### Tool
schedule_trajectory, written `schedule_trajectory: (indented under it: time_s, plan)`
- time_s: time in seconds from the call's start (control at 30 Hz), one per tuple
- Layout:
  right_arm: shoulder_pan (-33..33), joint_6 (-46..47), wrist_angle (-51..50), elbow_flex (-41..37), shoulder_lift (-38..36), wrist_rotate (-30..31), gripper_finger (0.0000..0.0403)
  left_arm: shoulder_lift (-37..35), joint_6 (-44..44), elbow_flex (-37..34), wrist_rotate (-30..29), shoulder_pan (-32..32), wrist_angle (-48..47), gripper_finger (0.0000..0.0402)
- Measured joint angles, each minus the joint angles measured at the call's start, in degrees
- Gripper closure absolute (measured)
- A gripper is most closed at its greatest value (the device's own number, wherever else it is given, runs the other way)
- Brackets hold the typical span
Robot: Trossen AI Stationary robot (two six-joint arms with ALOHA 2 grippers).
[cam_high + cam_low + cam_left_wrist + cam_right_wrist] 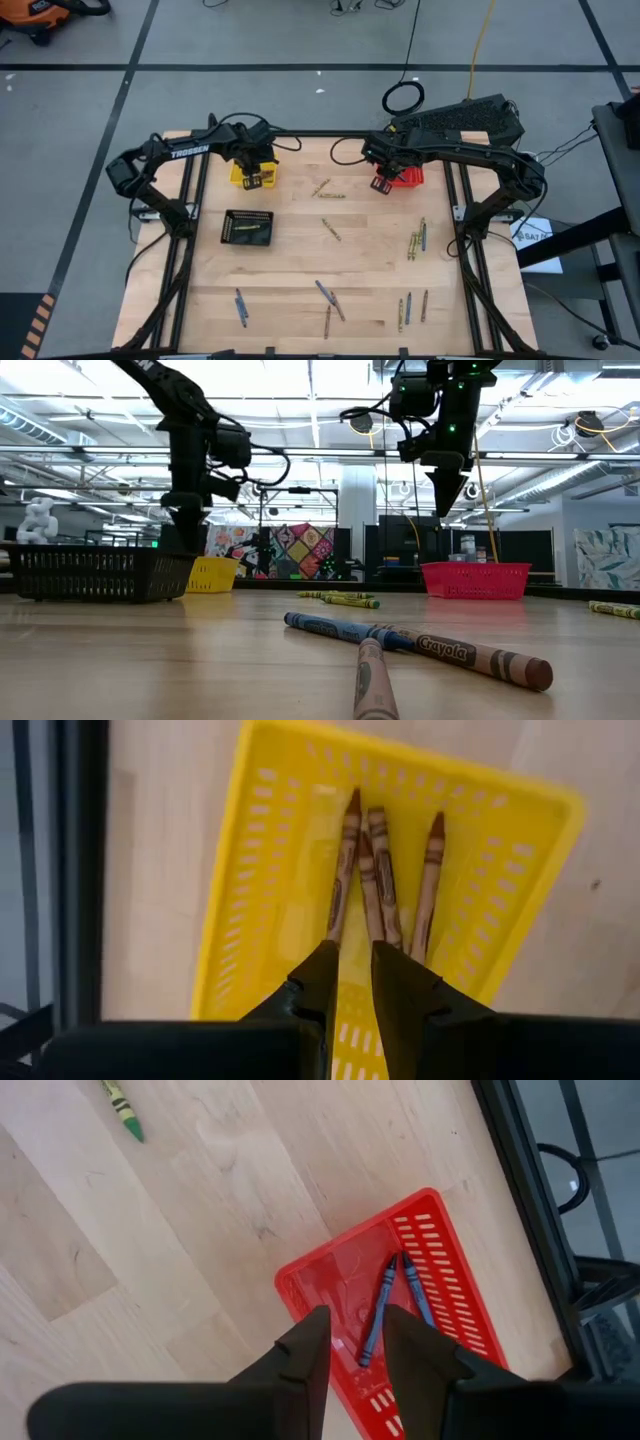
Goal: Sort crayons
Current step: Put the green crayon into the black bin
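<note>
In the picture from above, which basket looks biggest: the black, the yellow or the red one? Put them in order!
1. Black basket looks biggest.
2. Yellow basket and red basket look alike; the arms hide part of each, so I can't rank those two.

You get bright, even overhead light with soft shadows; ceiling strip lights point(300, 405) glare in the low view, where the nearest crayons point(420, 650) blur.

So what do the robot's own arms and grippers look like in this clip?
Both arms are matte black jointed links with loose black cables. The left arm carries white TROSSEN lettering; the right arm shows none. The left gripper and right gripper each have two dark, tapering fingers.
</note>
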Motion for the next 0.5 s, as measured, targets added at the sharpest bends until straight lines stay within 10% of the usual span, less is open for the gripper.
schedule_trajectory:
  time_s: [0.5]
  plan:
    - [0.7, 3.8, 1.4, 0.0, 0.0, -3.1, 0.0319, -0.6, -1.8, 6.3, 0.0, -9.3, -7.0, 0.0344]
